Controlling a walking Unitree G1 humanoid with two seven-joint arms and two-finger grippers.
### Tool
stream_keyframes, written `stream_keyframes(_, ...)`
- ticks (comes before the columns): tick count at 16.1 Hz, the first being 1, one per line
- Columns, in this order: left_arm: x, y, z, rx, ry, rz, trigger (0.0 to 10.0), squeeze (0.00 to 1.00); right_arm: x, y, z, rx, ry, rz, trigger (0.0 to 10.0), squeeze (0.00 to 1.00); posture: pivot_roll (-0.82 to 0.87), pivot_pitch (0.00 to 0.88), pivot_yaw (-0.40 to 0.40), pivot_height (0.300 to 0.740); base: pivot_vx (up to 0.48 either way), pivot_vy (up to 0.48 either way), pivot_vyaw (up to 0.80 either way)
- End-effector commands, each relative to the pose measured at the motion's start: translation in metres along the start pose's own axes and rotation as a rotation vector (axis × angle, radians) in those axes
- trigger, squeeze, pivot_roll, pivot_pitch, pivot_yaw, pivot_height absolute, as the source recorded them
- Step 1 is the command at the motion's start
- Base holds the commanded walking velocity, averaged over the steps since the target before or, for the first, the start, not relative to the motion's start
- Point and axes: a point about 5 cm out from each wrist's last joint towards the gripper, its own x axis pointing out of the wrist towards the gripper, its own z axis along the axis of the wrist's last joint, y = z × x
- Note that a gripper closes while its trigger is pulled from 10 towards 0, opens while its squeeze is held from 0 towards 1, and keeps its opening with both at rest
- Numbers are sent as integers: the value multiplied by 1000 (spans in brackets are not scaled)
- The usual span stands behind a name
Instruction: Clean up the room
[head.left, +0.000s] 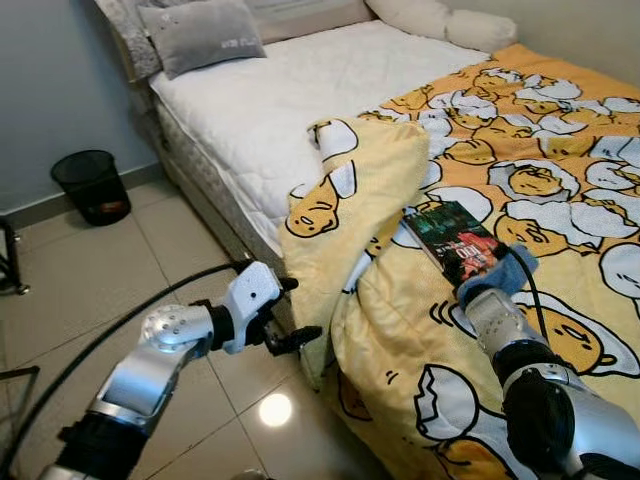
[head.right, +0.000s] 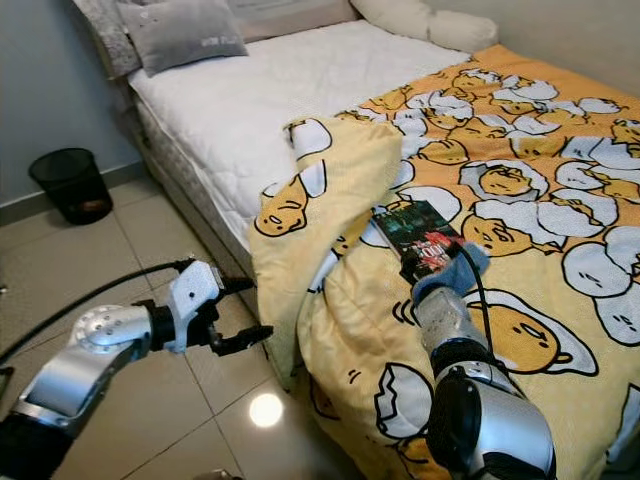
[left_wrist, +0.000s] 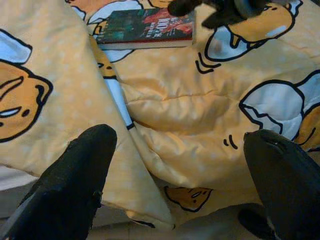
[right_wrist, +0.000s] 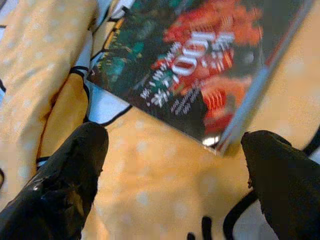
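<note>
We see a paperback book (head.left: 455, 240) lying flat on the yellow egg-print duvet (head.left: 560, 210), which covers the near side of the bed (head.left: 250, 110) and is folded back in a rumpled flap near the bed's edge. Our right gripper (right_wrist: 172, 165) sits just short of the book's near corner, its two black fingers (right_wrist: 70, 175) spread wide with nothing between them. From the right wrist view, the book lies straight ahead of that gripper, its long axis running away from us and well over toward our left, with the spine edge toward the right-hand finger. We judge the coming move to be a short push forward so the fingers straddle the book's near end across its narrow width.

Our left gripper (head.left: 290, 312) hangs beside the bed, over the tiled floor (head.left: 150, 260), fingers also spread and empty, near the hanging fold of the duvet. It is well apart from the book, so the right arm is clearly the nearer one.

A black mesh wastebasket (head.left: 91, 185) stands by the wall.
</note>
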Motion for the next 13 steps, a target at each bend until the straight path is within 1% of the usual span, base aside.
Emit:
stream_keyframes(1, -3, -1, 6, -1, -22, -11, 10000, 553, 1, 4, 2, 83, 3, 15, 10000, 0, 62, 0, 58, 740, 0, 0, 0)
stream_keyframes(2, -3, -2, 12, 5, -37, -32, 10000, 553, 1, 4, 2, 155, 2, 17, 10000, 0, 70, 0, 59, 740, 0, 0, 0)
stream_keyframes(3, -2, -4, 15, 12, -42, -46, 10000, 545, 1, 2, 3, 160, -6, 3, 10000, 0, 76, 0, 62, 740, 0, 0, 0)
stream_keyframes(5, 1, -6, 18, 10, -51, -42, 10000, 553, 1, -2, 5, 141, -35, -26, 10000, 0, 58, 0, 62, 740, 0, 0, 0)
stream_keyframes(6, 2, -6, 18, -4, -64, -27, 10000, 553, 1, -1, 6, 156, -42, -14, 10000, 0, 56, 0, 61, 740, 0, 0, 0)
stream_keyframes(7, 3, -8, 19, -44, -92, 30, 10000, 541, 0, 4, 5, 156, -50, 38, 10000, 0, 41, 0, 55, 740, 0, 0, 0)
stream_keyframes(8, 5, -8, 20, -104, -130, 112, 10000, 533, -1, 7, 4, 129, -58, 105, 10000, 0, 24, 0, 42, 740, 0, 0, 0)
stream_keyframes(9, 5, -6, 18, -129, -134, 160, 10000, 525, -1, 7, 4, 94, -66, 133, 10000, 0, 7, 0, 35, 740, 0, 0, 0)
stream_keyframes(10, 5, -2, 15, -170, -130, 247, 10000, 478, -4, 7, 5, 6, -92, 181, 10000, 0, -5, 0, 32, 740, 0, 0, 0)
stream_keyframes(11, 4, 1, 13, -182, -134, 283, 10000, 447, -6, 6, 5, -27, -97, 198, 10000, 0, -20, 0, 29, 740, 0, 0, 0)
stream_keyframes(12, 0, 8, 15, -180, -151, 375, 10000, 388, -14, 4, 6, -122, -137, 254, 10000, 0, -40, 0, 33, 740, 0, 0, 0)
stream_keyframes(13, -2, 13, 15, -181, -152, 444, 10000, 345, -24, 3, 7, -183, -176, 289, 10000, 0, -55, 0, 43, 740, 0, 0, 0)
